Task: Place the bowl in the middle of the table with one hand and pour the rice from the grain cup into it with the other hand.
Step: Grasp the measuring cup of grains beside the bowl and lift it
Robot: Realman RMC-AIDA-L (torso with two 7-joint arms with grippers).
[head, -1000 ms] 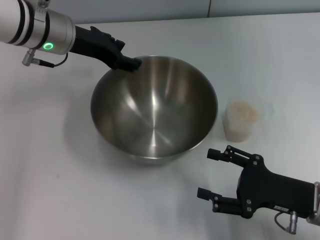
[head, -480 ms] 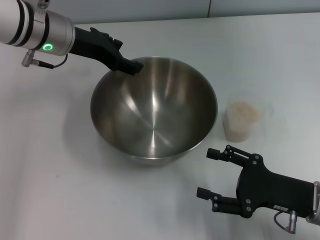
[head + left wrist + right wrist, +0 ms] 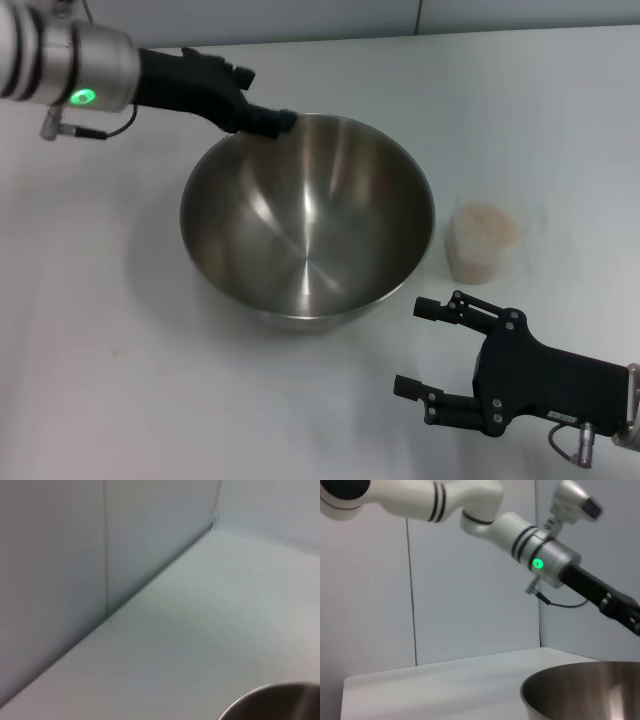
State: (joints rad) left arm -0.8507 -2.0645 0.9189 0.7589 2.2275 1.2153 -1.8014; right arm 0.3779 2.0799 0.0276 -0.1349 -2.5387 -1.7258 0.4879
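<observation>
Bowl (image 3: 308, 222) mid-table; left gripper (image 3: 268, 120) at its rim.

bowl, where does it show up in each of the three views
Head view: the bowl sits mid-table, the grain cup beside it.
Left wrist view: only a rim arc in a corner.
Right wrist view: rim and wall in the foreground.
Shared landmark: the table.

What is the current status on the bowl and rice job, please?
Left gripper at the bowl far rim. Right gripper open, near the grain cup, apart. Rice unpoured. Nothing between.
</observation>
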